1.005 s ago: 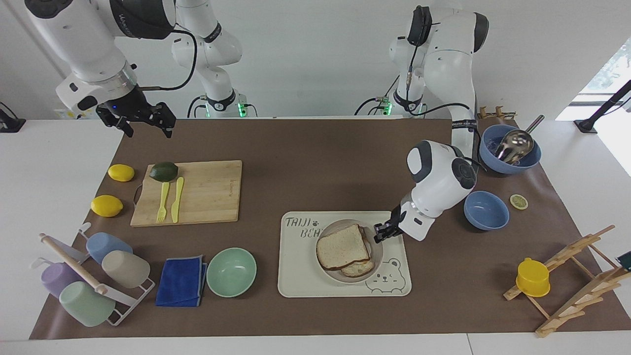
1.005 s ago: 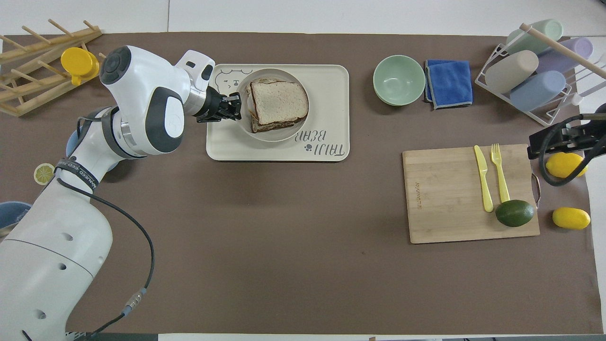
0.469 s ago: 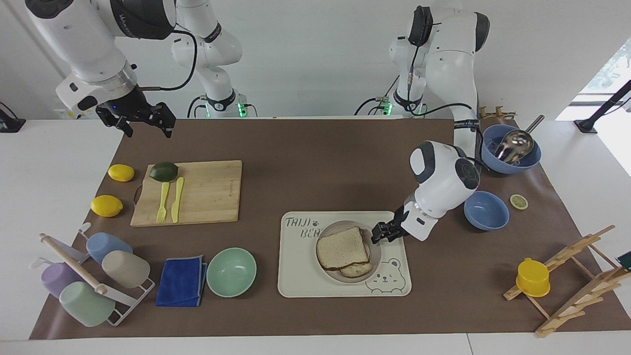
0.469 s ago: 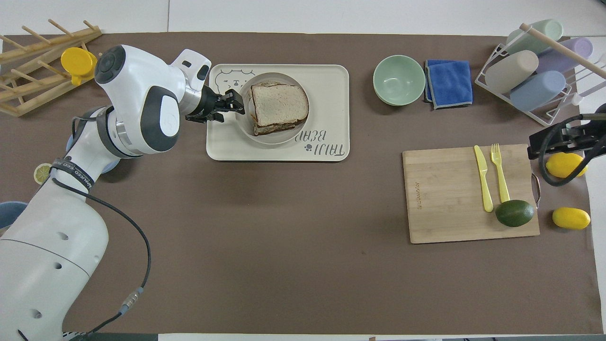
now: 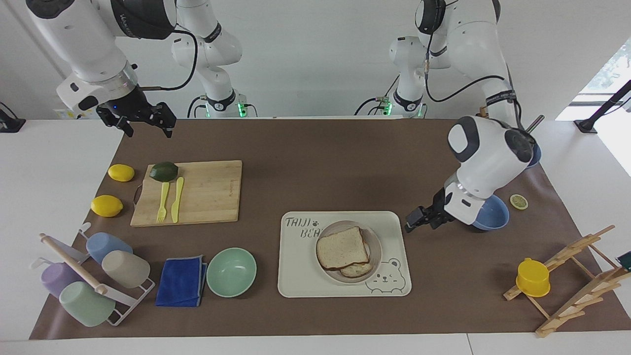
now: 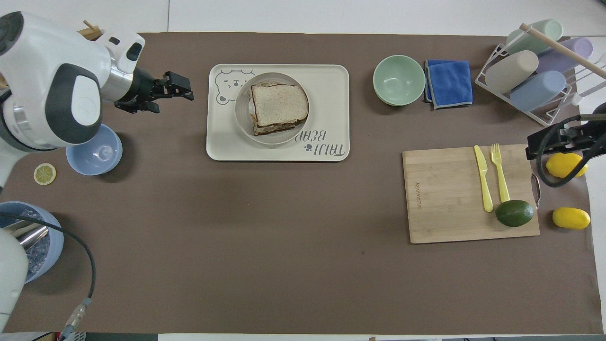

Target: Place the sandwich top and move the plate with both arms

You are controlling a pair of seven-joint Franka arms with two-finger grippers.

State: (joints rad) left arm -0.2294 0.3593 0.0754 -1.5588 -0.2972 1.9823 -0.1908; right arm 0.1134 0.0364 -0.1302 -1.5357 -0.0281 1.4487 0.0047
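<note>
Left fingers (image 5: 415, 223) parted, withdrawn past tray edge (image 5: 405, 246) | sandwich top (image 5: 342, 247) on plate (image 5: 376, 244) | right fingers (image 5: 145, 123) apart

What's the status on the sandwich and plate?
Left gripper open, off the tray. Right gripper open, waiting. Sandwich top placed; plate unmoved, unobstructed.

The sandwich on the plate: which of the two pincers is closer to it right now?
The left pincer. It hangs empty over the brown mat just off the tray's edge, beside the sandwich. The right pincer waits high up at its own end of the table, past the cutting board.
</note>
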